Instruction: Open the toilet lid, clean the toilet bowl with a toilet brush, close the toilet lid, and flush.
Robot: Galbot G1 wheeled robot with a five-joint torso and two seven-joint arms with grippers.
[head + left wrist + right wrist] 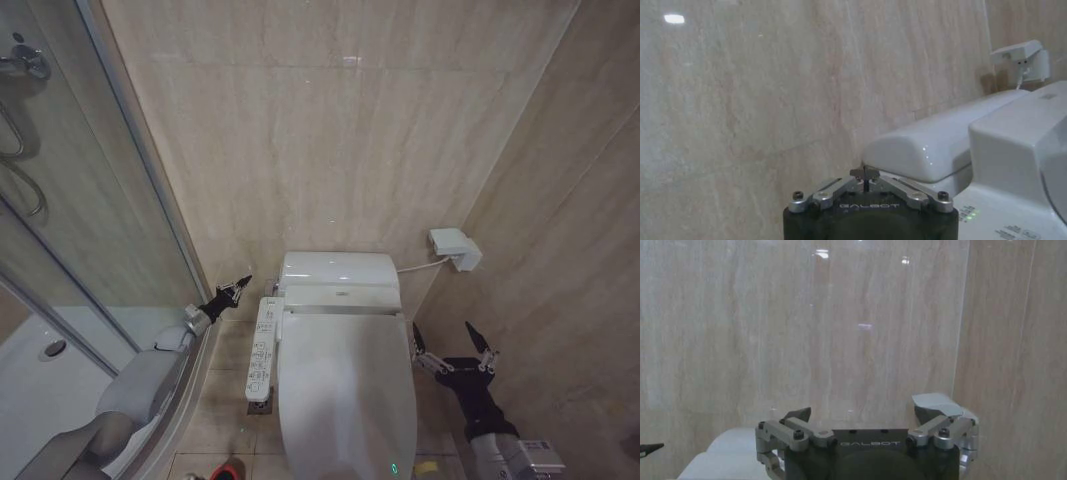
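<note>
Leftmost in the head view, a curved glass shower enclosure [90,230] takes up the upper left, with a white shower tray [30,370] below it. Lower left, the grey left arm reaches up and forward; the left gripper [238,288] sits just left of the white ceramic cistern [338,268], fingers pressed together to a point. The left wrist view shows the same gripper [865,175] pinched closed on nothing, near the cistern's rounded end [927,150].

Centre frame, a long white side control panel with buttons [264,350] lies along the toilet's left edge. Beside it the large glossy white oval toilet lid [345,400] is down, covering the bowl.

Right of the lid, lower right, the right gripper [455,345] hovers with black fingers spread wide, holding nothing; the right wrist view shows that same gripper [867,415]. A white wall box [455,248] sits on the beige tiled wall [330,120], upper right of the cistern.
</note>
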